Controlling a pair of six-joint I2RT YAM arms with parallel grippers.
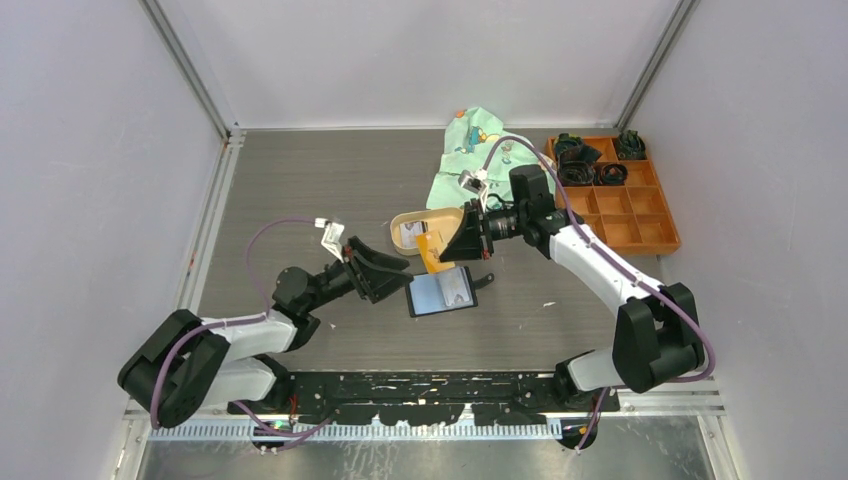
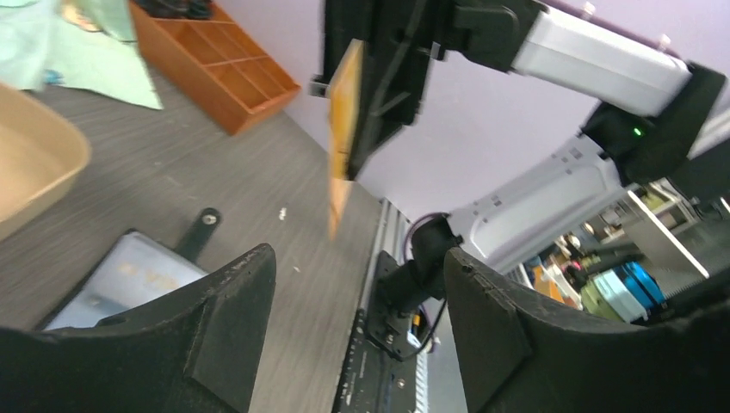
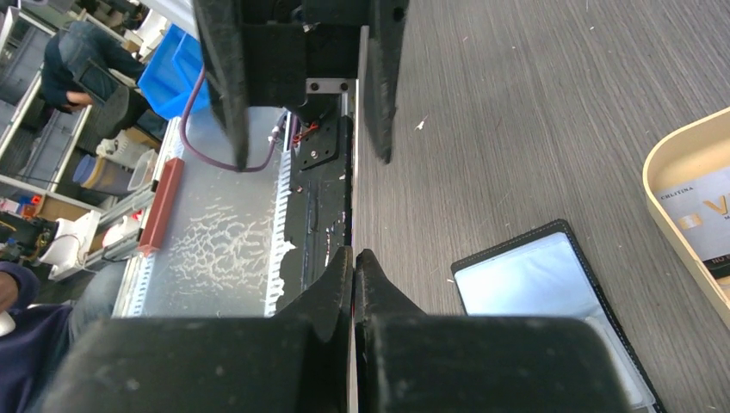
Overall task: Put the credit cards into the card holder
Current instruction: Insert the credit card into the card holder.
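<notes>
**Just beside the open card holder (image 1: 442, 292), an orange card (image 1: 432, 255) in the right pincer (image 1: 458, 240)**

Top view: the black card holder lies unfolded at mid-frame on the grey table (image 1: 300, 180). Its inner face shows pale blue and white; I cannot tell whether that is one card or several. Just above it in the frame sits the tan oval tray (image 1: 428, 212) with one pale card (image 1: 410, 233) in it. The orange compartment box (image 1: 625, 230) stands at the upper right, with dark items (image 1: 590, 160) in its top compartments and the others bare. A green cloth (image 1: 470, 150) lies between the tray and the box. The right pincer is closed on the orange card, whose lower end reaches the holder's upper edge. The left pincer (image 1: 395, 275) is spread wide just left of the holder.

Left wrist view: its two fingers (image 2: 232, 318) stand well apart with nothing between them. The holder lies at the lower left and its snap tab (image 2: 200, 231) points toward mid-frame. The orange card hangs at top centre, off the table, clamped by the right pincer.

Right wrist view: the fingertips press together at bottom centre, and the card itself cannot be made out here. The holder lies to the lower right and the tray, with its card, sits at the right edge.
</notes>
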